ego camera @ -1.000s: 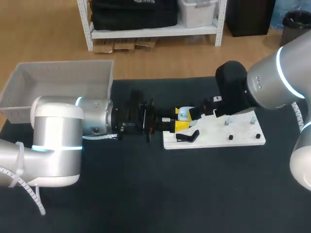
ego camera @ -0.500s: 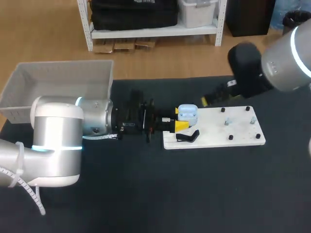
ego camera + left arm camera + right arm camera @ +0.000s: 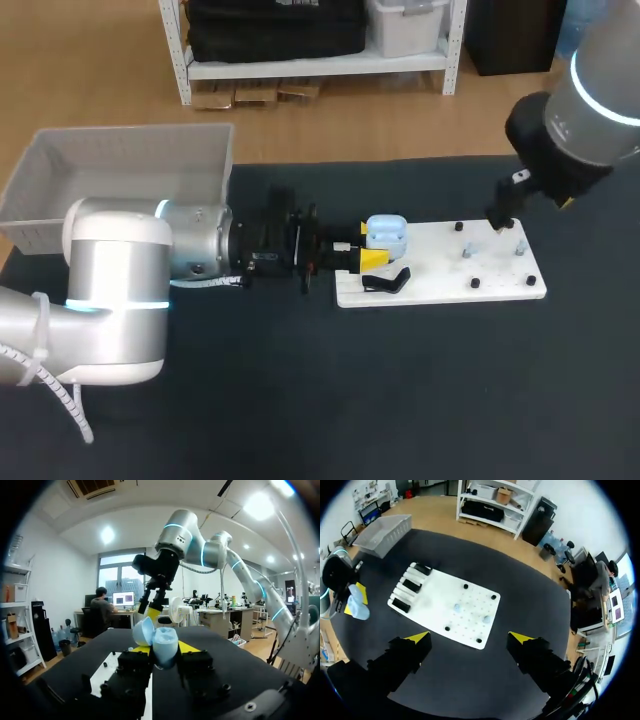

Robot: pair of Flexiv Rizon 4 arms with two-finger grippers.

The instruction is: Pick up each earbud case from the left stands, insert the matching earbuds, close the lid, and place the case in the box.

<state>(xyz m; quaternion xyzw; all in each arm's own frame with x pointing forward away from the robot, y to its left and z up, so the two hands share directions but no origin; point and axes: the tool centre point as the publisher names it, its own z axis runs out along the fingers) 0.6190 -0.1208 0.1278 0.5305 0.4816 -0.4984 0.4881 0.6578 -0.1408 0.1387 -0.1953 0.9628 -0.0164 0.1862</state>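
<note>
Pale blue and small, the earbud case (image 3: 386, 233) sits clamped between the yellow tips of the left gripper (image 3: 370, 246) in the head view, just over the left end of a white board (image 3: 440, 268). A black stand (image 3: 386, 282) lies on that end of the board, beside the case. The grey box (image 3: 120, 170) stands well apart at the table's far left corner, behind the left arm. The right gripper (image 3: 503, 216) hangs over the board's far right end; from here I cannot tell how its fingers are set.

From the left wrist, the case (image 3: 165, 643) is gripped from both sides by the left gripper (image 3: 164, 653), its lid (image 3: 143, 631) swung open and tilted to one side. The case's hollow faces away, so what lies in it cannot be told. The right gripper (image 3: 152, 601) hangs in the air ahead of the case, apart from it.

From the right wrist, the right gripper (image 3: 470, 638) is spread wide with nothing between its fingers, high above the board (image 3: 435, 611). Three black stands (image 3: 411, 585) line one end of the board, and two small pale blue earbuds (image 3: 456, 608) rest toward its other end among black pegs (image 3: 465, 586). The case (image 3: 359, 609) is just past the stand end, in the left gripper (image 3: 351, 604). The box (image 3: 385, 532) lies beyond, near the table's corner.
</note>
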